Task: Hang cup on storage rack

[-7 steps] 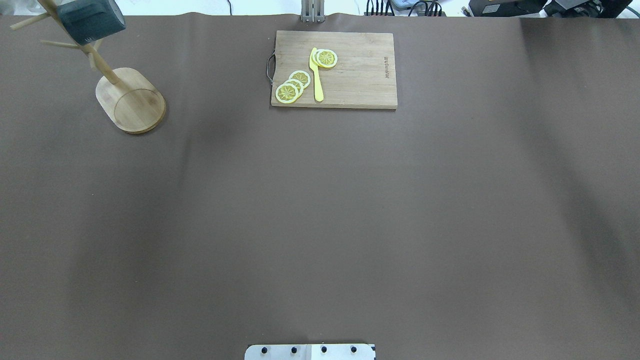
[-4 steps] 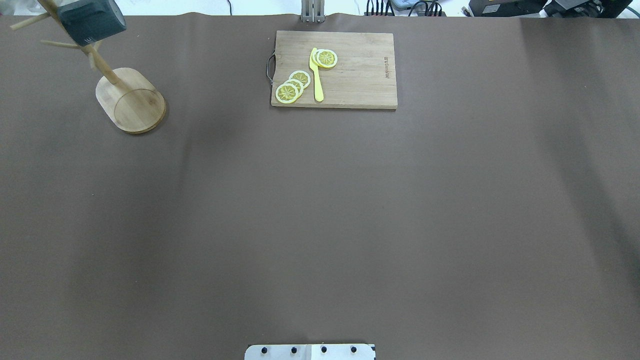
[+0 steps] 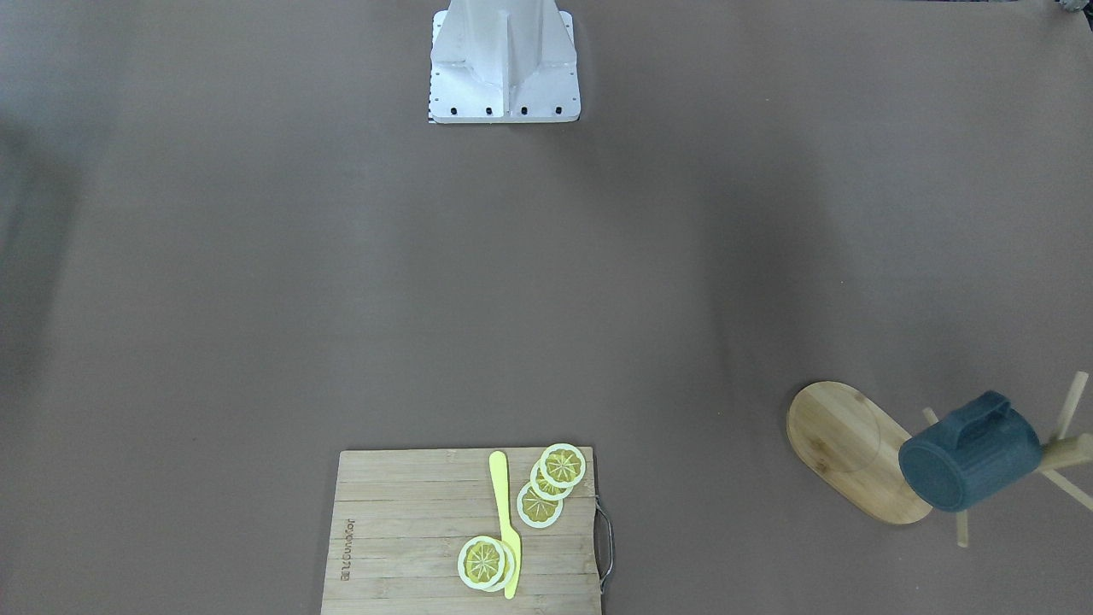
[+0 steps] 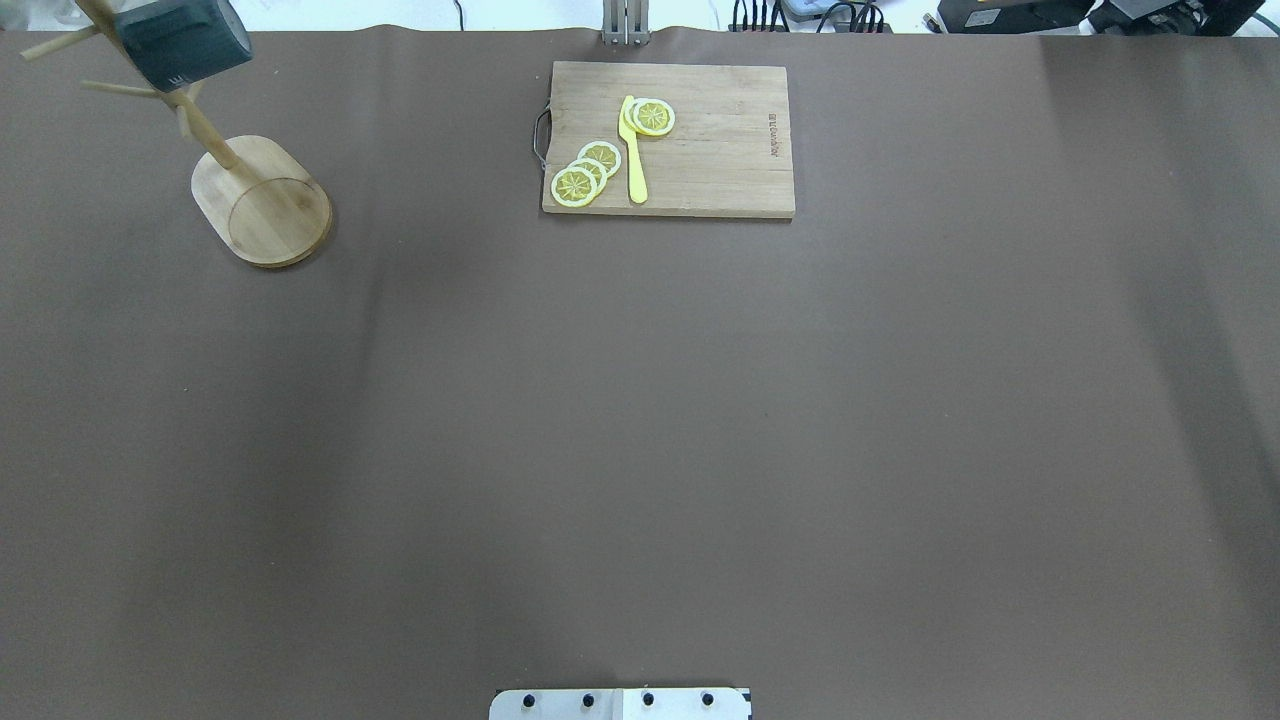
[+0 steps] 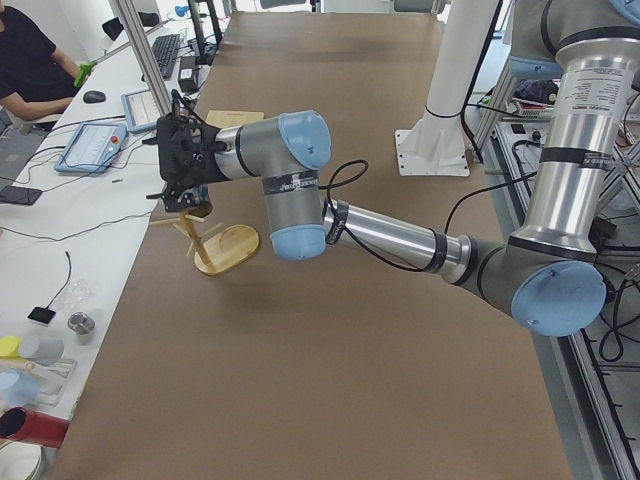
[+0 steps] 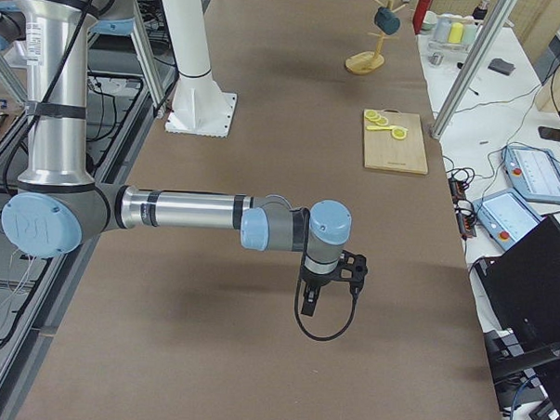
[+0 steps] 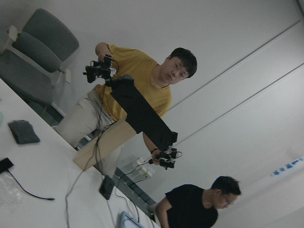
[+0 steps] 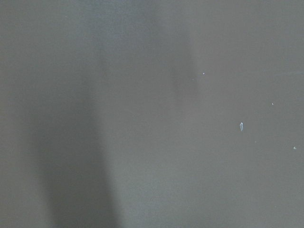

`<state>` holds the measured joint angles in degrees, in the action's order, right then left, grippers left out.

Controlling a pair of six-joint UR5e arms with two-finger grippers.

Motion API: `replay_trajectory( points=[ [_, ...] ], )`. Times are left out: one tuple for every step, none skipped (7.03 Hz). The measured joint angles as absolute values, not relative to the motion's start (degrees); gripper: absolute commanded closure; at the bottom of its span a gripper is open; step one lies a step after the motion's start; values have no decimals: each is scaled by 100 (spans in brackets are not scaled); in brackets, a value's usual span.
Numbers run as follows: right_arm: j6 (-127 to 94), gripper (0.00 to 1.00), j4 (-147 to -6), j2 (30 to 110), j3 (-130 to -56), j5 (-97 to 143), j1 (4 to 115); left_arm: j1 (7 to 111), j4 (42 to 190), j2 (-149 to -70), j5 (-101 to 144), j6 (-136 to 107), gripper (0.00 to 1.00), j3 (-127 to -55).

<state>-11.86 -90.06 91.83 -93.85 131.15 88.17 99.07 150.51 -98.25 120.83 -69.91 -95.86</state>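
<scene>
The dark blue-grey cup (image 3: pixel 969 461) hangs by its handle on a peg of the bamboo storage rack (image 3: pixel 854 448). From overhead the cup (image 4: pixel 183 40) sits at the far left corner, above the rack's oval base (image 4: pixel 262 200). No gripper touches it in either view. My left gripper (image 5: pixel 178 165) shows only in the exterior left view, close to the rack's top, and I cannot tell if it is open or shut. My right gripper (image 6: pixel 325 291) shows only in the exterior right view, low over bare table, and its state cannot be told either.
A bamboo cutting board (image 4: pixel 668 138) with lemon slices (image 4: pixel 585 172) and a yellow knife (image 4: pixel 633 150) lies at the table's far middle. The robot's base (image 3: pixel 504 60) stands at the near edge. People sit beyond the left end of the table.
The cup hangs on its peg as before. Both of my grippers have moved.
</scene>
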Motion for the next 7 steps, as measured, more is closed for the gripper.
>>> replay_trajectory(
  points=[
    [-1189, 0, -8999, 9177, -9390, 13194, 8845, 9931, 14587, -9702, 12054, -5606, 2, -9409],
    [-1192, 0, -8998, 9174, -9400, 13230, 8862, 9967, 14134, -9677, 11968, -4400, 2, -9233],
    [-1192, 0, -8999, 9179, -9442, 13257, 8889, 9990, 13535, -9696, 11881, -3468, 2, -9163],
    [-1189, 0, -9000, 9184, -9499, 13279, 8919, 9988, 12823, -9750, 11842, -2699, 2, -9146],
    [-1195, 0, -9002, 9181, -9524, 13299, 8932, 9954, 12045, -9828, 11828, -2029, 2, -9143],
    [-1217, 0, -9006, 9177, -9534, 13343, 8935, 9841, 11222, -9881, 11834, -1419, 2, -9139],
    [-1236, 0, -9008, 9177, -9543, 13403, 8938, 9617, 10457, -9903, 11856, -976, 2, -9141]
  ],
)
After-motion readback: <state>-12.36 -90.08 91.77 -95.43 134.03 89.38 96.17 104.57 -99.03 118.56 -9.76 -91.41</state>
